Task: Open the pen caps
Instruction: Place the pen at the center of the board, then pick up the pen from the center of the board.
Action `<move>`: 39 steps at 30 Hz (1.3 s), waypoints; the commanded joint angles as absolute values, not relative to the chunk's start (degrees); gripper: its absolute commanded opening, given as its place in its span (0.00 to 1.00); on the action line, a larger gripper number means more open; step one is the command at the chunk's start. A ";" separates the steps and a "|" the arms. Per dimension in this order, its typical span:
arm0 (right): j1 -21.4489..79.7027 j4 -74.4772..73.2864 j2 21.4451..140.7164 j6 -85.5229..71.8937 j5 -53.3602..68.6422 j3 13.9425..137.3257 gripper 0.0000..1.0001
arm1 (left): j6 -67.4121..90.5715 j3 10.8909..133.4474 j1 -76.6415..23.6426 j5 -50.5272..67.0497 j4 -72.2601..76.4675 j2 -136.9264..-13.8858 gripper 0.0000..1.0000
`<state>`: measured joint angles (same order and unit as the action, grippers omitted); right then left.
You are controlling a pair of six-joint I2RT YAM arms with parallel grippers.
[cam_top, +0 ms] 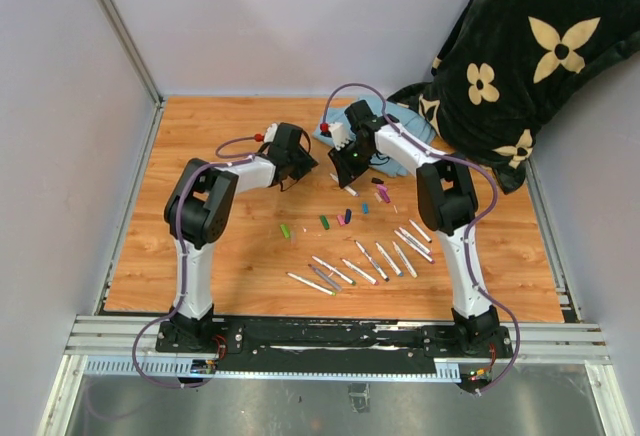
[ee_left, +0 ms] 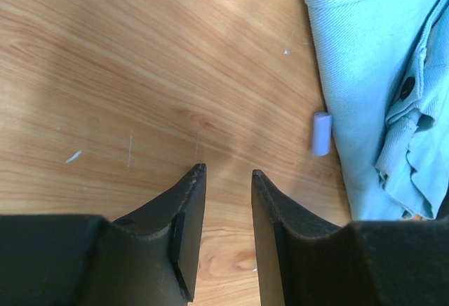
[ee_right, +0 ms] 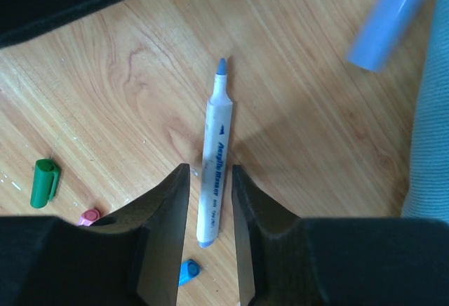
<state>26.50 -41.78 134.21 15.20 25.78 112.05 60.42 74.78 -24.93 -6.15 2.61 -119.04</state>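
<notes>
My right gripper [ee_right: 209, 167] [cam_top: 346, 180] stands open over the wooden table. A white marker [ee_right: 216, 158] with a bare blue tip lies between its fingers, with a gap on each side. A light blue pen cap [ee_right: 386, 25] shows blurred up to the right, near the cloth. Green [ee_right: 44, 183], pink [ee_right: 89, 216] and blue [ee_right: 188, 272] caps lie loose lower left. My left gripper [ee_left: 226, 173] [cam_top: 290, 178] is open with only bare wood between its fingers. A pale lavender-blue cap [ee_left: 321, 133] lies ahead to its right, against the cloth edge.
A light blue cloth [cam_top: 392, 139] [ee_left: 379, 74] lies at the back. A dark flower-patterned blanket [cam_top: 520, 46] fills the back right corner. Several uncapped white markers [cam_top: 370, 261] lie in a row near the front, with loose caps [cam_top: 324, 222] scattered behind them.
</notes>
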 commanded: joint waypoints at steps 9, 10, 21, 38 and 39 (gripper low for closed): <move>24.38 -43.07 121.31 16.36 30.22 106.25 0.38 | 46.61 66.77 -24.59 -10.99 1.06 -100.53 0.37; 23.78 -42.77 119.45 16.50 31.67 105.27 0.38 | 43.99 65.43 -24.37 -11.10 1.55 -97.72 0.37; 22.11 -39.52 91.79 22.22 47.02 87.82 0.45 | 12.55 44.78 -21.24 -11.13 6.99 -74.90 0.65; 19.43 -15.62 65.58 23.59 61.28 54.68 0.73 | 7.18 48.00 -17.86 -19.21 1.47 -81.79 0.99; 19.43 -15.81 65.88 23.56 61.59 54.77 0.73 | 7.59 48.52 -17.13 -17.58 1.01 -82.74 0.99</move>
